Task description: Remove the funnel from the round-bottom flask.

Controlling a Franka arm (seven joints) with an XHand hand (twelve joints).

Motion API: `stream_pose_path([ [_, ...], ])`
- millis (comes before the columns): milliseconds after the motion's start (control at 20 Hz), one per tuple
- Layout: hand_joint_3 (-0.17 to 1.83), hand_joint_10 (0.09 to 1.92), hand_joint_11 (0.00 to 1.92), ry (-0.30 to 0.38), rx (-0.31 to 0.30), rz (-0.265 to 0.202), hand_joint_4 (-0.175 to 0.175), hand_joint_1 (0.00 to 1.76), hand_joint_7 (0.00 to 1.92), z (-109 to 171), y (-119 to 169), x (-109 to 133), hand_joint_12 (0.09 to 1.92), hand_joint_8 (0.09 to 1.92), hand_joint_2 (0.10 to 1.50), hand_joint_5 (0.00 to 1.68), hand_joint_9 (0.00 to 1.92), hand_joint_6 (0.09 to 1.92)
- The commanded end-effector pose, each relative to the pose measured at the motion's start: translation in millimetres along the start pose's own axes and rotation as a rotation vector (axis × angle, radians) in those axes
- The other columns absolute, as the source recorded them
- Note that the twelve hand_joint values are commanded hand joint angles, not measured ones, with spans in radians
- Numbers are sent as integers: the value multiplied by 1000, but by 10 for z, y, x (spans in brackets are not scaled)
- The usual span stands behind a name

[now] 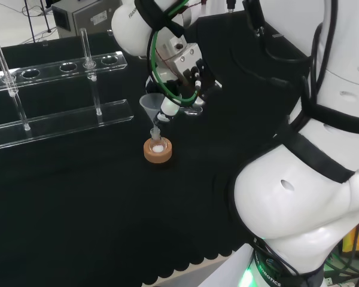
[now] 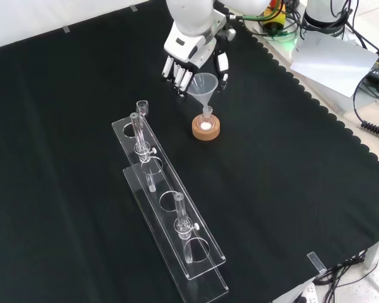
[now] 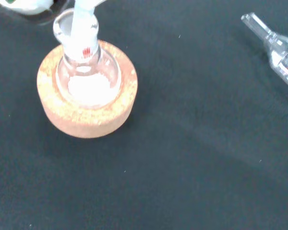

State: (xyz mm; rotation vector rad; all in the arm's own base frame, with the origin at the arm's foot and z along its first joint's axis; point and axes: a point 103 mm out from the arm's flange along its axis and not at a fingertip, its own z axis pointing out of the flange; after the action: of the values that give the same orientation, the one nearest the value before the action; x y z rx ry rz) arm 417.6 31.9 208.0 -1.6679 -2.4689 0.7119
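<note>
A clear funnel (image 1: 150, 104) (image 2: 204, 84) stands with its stem (image 3: 80, 26) down in the neck of a small round-bottom flask (image 1: 156, 135) (image 2: 206, 115) (image 3: 86, 72). The flask sits on a cork ring (image 1: 158, 152) (image 2: 206, 130) (image 3: 86, 117) and holds some white powder (image 3: 89, 88). My hand (image 1: 182, 89) (image 2: 191, 58) is at the funnel's cone. In the front view, fingers (image 2: 179, 76) lie at the rim's left and the thumb (image 2: 223, 64) at its right, closed in against it.
A clear two-level tube rack (image 1: 60, 119) (image 2: 170, 221) stands left of the flask in the head view and nearer the camera in the front view, with upright glass tubes (image 2: 141, 136) (image 2: 182, 219) in it. A separate glass piece on the cloth is seen in the wrist view. The cloth's scalloped edge (image 2: 316, 107) runs to the right in the front view.
</note>
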Motion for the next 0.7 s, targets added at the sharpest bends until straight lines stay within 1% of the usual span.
stream_pose_path([
  [50,551,454,565,-25,1,2,-23,784,762,-191,-150,-52,1257,667,662,579,1084,698],
  [300,555,459,567,-49,3,21,-24,784,750,-343,-318,-91,1257,673,660,567,1083,741],
  [700,558,463,567,-101,-24,47,-24,785,744,-693,-537,-85,1256,678,660,567,1079,755],
])
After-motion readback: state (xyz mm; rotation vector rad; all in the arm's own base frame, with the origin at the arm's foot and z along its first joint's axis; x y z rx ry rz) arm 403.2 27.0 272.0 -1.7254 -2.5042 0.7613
